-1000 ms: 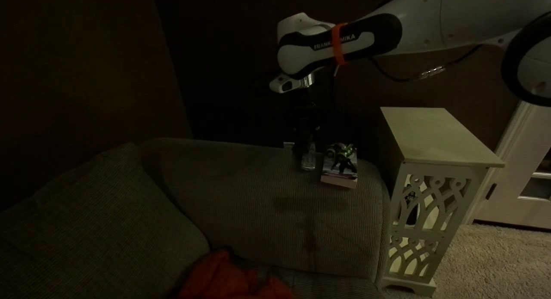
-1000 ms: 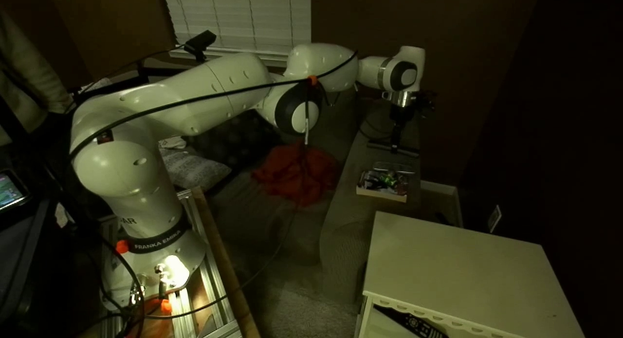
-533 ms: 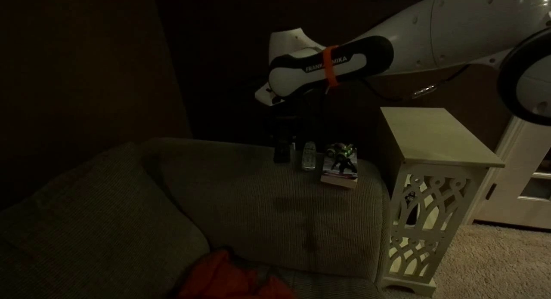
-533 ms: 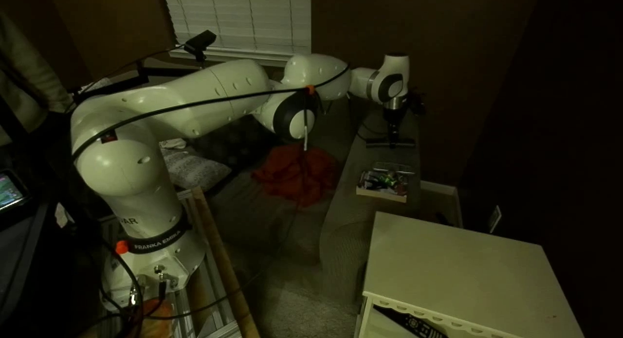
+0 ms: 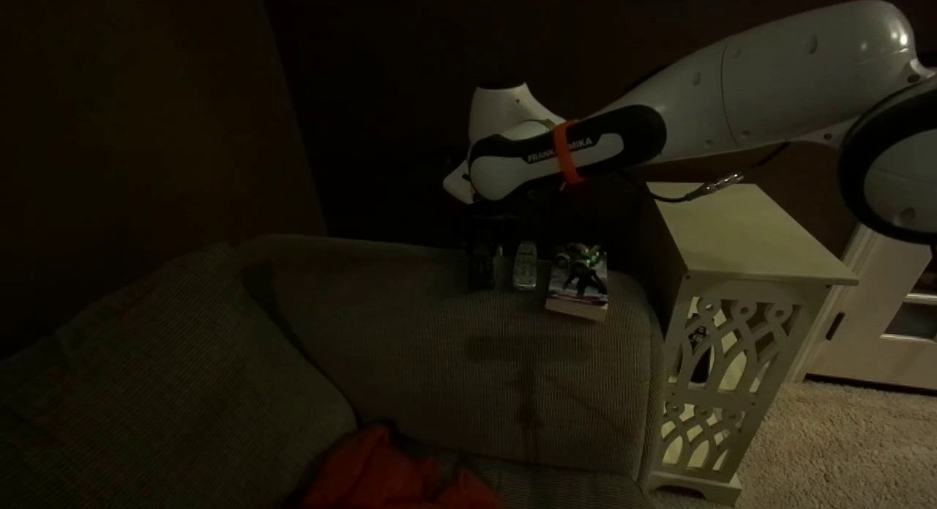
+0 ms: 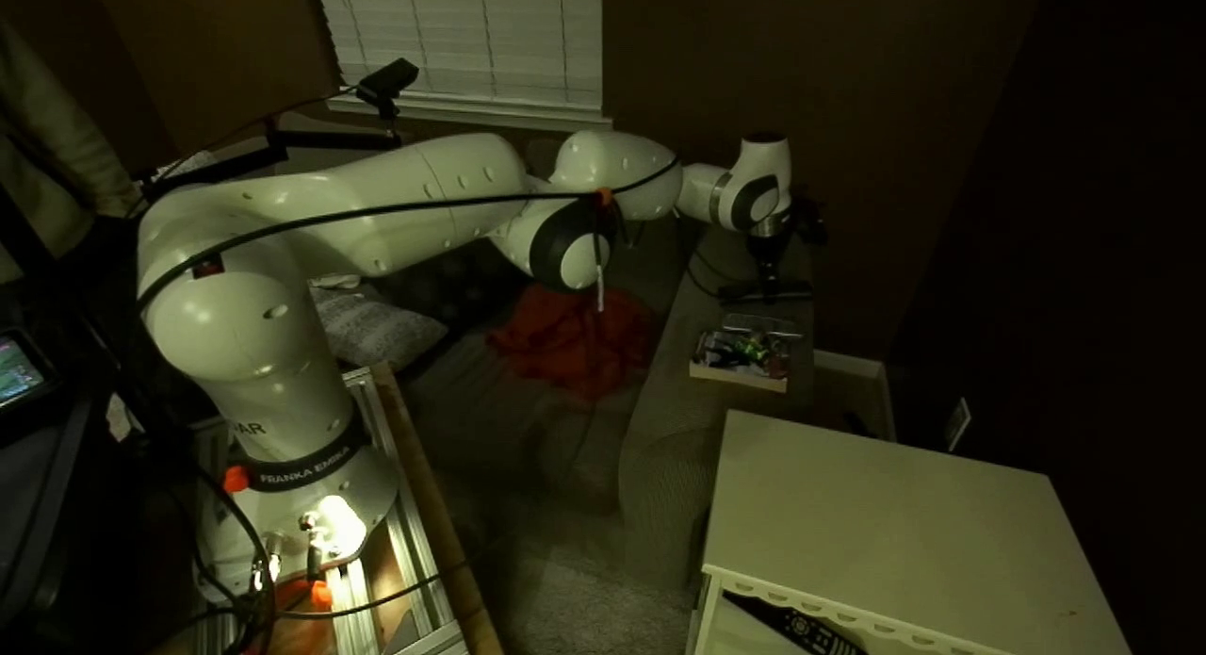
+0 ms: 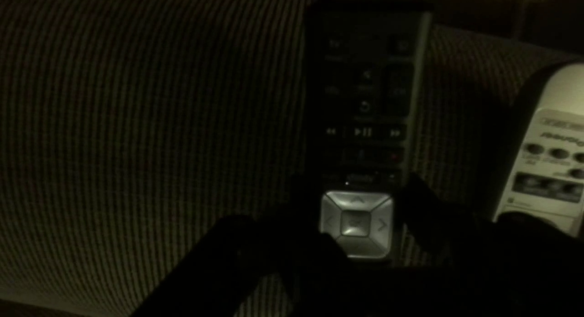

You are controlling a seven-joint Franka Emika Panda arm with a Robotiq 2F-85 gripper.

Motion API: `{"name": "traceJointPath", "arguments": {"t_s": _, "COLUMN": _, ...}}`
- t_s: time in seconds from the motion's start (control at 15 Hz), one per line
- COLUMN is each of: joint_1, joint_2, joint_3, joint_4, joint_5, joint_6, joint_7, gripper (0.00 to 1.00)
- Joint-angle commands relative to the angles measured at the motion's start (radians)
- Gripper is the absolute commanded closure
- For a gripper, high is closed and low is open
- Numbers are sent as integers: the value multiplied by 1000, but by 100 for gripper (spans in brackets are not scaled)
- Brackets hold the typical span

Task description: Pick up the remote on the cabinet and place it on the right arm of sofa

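Note:
The black remote is between the fingers of my gripper in the wrist view, one finger against each long side. It is level at the top of the sofa's right arm; whether it touches the fabric I cannot tell. In both exterior views the dark gripper points down with the remote under it. There the remote is dim, over the grey-green padded sofa arm. The white cabinet stands beyond the arm's end, and its flat top has no remote on it.
A paler grey remote lies close beside on the sofa arm. Past it is a book with a small green toy on top. A red-orange cloth lies on the seat. A black object with white print is inside the cabinet.
The arm has come down. The gripper and black remote moved away from in front of the grey remote, then lower onto or just over the sofa arm. The grey remote and book have not moved.

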Motion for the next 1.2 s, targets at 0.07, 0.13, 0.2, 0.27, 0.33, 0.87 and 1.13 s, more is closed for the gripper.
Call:
{"name": "traceJointPath", "arguments": {"t_s": 0.07, "joint_1": -10, "joint_2": 22, "joint_3": -15, "joint_4": 27, "joint_5": 6, "joint_6": 24, "joint_7": 55, "gripper": 72}}
{"name": "traceJointPath", "arguments": {"t_s": 0.13, "joint_1": -14, "joint_2": 20, "joint_3": -13, "joint_4": 22, "joint_5": 8, "joint_6": 9, "joint_7": 64, "gripper": 72}}
{"name": "traceJointPath", "arguments": {"t_s": 0.2, "joint_1": -15, "joint_2": 16, "joint_3": -12, "joint_4": 17, "joint_5": 10, "joint_6": -9, "joint_7": 72, "gripper": 25}}
{"name": "traceJointPath", "arguments": {"t_s": 0.27, "joint_1": -16, "joint_2": 16, "joint_3": -13, "joint_4": 15, "joint_5": 9, "joint_6": -24, "joint_7": 82, "gripper": 21}}
{"name": "traceJointPath", "arguments": {"t_s": 0.33, "joint_1": -18, "joint_2": 13, "joint_3": -9, "joint_4": 12, "joint_5": 13, "joint_6": -43, "joint_7": 87, "gripper": 16}}
{"name": "traceJointPath", "arguments": {"t_s": 0.87, "joint_1": 20, "joint_2": -29, "joint_3": 15, "joint_4": -1, "joint_5": 9, "joint_6": -36, "joint_7": 37, "gripper": 0}}
{"name": "traceJointPath", "arguments": {"t_s": 1.13, "joint_1": 60, "joint_2": -71, "joint_3": 33, "joint_4": 18, "joint_5": 5, "joint_6": 58, "joint_7": -50, "gripper": 0}}
